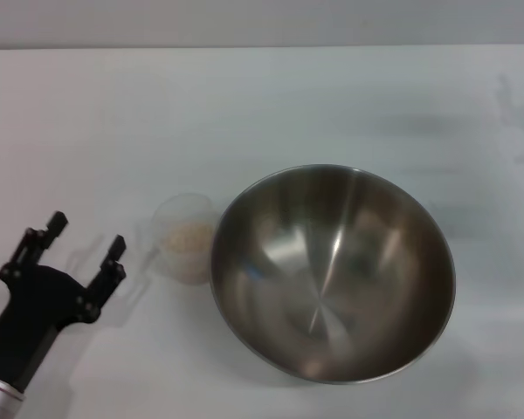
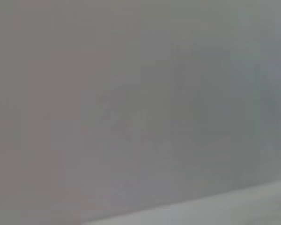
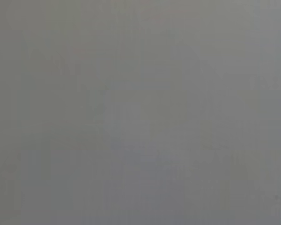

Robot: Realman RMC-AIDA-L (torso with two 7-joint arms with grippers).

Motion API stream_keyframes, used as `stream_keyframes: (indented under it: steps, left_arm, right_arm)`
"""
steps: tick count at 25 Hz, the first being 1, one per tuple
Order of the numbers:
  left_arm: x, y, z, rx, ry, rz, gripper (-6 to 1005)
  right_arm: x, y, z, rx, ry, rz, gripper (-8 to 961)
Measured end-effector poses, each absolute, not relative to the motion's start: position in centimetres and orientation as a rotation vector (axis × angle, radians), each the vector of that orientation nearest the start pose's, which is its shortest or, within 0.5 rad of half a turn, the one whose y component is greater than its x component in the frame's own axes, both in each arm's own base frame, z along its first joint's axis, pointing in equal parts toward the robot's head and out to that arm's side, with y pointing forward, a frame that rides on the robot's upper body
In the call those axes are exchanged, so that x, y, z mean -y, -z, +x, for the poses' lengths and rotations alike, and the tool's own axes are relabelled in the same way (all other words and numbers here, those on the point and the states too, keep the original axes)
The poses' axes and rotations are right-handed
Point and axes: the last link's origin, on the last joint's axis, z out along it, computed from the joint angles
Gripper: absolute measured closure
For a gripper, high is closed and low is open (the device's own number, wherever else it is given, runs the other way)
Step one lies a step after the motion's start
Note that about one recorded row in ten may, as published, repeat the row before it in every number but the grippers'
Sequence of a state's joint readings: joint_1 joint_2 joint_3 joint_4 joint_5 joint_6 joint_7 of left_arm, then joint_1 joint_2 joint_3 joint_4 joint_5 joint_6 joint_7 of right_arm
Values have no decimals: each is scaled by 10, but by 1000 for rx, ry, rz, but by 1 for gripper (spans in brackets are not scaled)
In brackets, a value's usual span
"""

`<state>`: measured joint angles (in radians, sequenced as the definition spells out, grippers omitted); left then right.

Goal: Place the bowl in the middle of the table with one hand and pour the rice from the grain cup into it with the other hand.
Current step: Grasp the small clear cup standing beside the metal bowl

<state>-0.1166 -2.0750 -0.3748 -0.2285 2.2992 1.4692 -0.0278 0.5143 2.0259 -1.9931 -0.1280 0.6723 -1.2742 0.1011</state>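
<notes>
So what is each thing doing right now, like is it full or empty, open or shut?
bowl: empty, upright on the table.
grain cup: upright, touching the bowl's left side, rice inside.
rice: all in the cup, none poured.
left gripper: fingers open, holding nothing, left of the cup.
right gripper: not in view.

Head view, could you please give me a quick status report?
Left gripper open, empty, beside grain cup. Right gripper not in view. Rice in cup; bowl empty, touching cup. Nothing blocking.
</notes>
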Motion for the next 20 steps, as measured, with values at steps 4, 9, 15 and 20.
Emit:
stream_keyframes:
  steps: [4,9,15,20]
  left_arm:
    - [-193,71,-332,407,707,-1941,247]
    - [-193,76,-330,406,706,-1970,247]
    - [-198,79,-330,412,690,-1984,247]
    - [-203,79,-330,412,680,-1987,248]
  right_arm:
    - [-363,-43,313,-327,-740,-1461,462]
    - [-363,-43,313,-327,-740,-1460,462]
    - [-363,-44,313,-324,-742,-1459,462]
    - [-362,-44,314,-325,-740,-1457,462]
